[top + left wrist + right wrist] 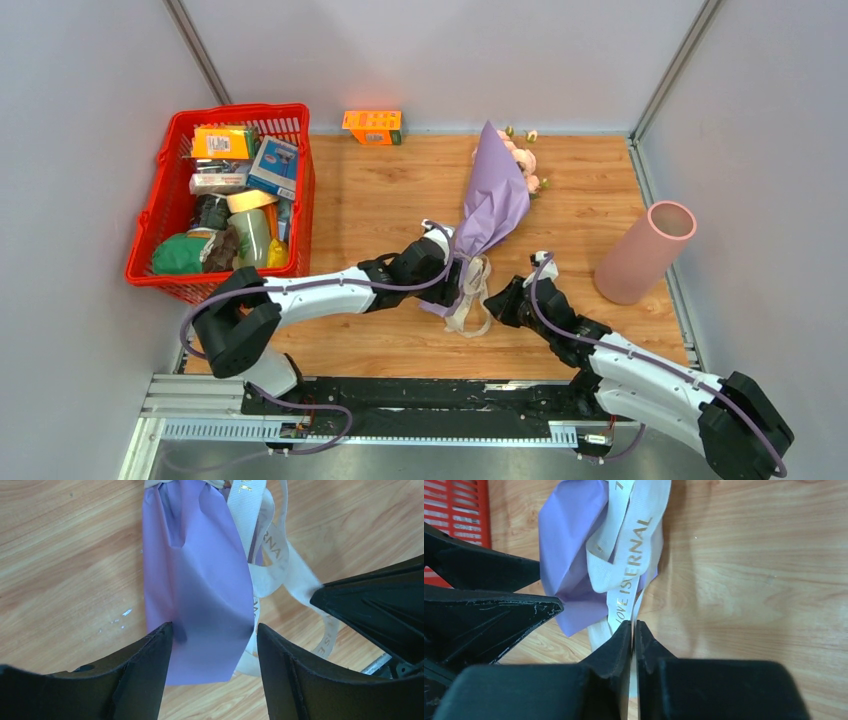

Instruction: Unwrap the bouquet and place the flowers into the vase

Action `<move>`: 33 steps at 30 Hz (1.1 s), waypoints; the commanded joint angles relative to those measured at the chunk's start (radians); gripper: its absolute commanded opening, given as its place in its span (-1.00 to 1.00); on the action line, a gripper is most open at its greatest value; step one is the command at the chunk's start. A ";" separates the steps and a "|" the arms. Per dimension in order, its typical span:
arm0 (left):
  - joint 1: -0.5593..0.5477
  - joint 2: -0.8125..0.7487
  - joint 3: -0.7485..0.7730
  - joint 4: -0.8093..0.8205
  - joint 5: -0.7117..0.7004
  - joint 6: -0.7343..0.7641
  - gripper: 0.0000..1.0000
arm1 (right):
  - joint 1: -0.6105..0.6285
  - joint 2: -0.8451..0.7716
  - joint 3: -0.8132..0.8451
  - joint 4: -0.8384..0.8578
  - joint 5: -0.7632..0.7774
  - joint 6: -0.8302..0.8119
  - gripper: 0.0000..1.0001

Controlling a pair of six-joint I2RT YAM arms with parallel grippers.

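Bouquet (pixel 492 205) lies mid-worktop (pixel 380 200), blooms toward the far edge and wrapped stem end toward the near edge, between our 2 arms; the vase (pixel 645 250) sits at the right edge. We judge the unwrapping step is in hand, at the untying stage: the cream ribbon (pixel 629 555) hangs in loose loops but is not yet off the lilac paper (pixel 200 580). Left pincer (pixel 215 632) stands wide apart, its 2 fingers straddling the paper's stem end (whether they press it, we cannot tell). Right pincer (pixel 633 627) is clamped together on a ribbon tail. Next, we think, the left should close to pin the wrap while the right draws the ribbon toward the near edge, slowly, lest the whole bundle slide.
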 commanded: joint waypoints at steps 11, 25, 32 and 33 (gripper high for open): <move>-0.016 0.027 -0.033 0.071 -0.022 0.006 -0.56 | 0.003 -0.034 0.093 -0.101 0.195 0.053 -0.04; -0.016 -0.042 -0.093 0.086 0.013 -0.038 -1.00 | -0.007 0.273 0.203 0.026 0.208 -0.012 -0.08; -0.018 -0.073 -0.120 0.082 -0.008 -0.055 -1.00 | -0.007 0.340 0.215 0.060 0.243 -0.035 -0.41; -0.016 -0.078 -0.122 0.074 -0.021 -0.060 -1.00 | -0.007 0.340 0.217 0.060 0.251 -0.044 -0.53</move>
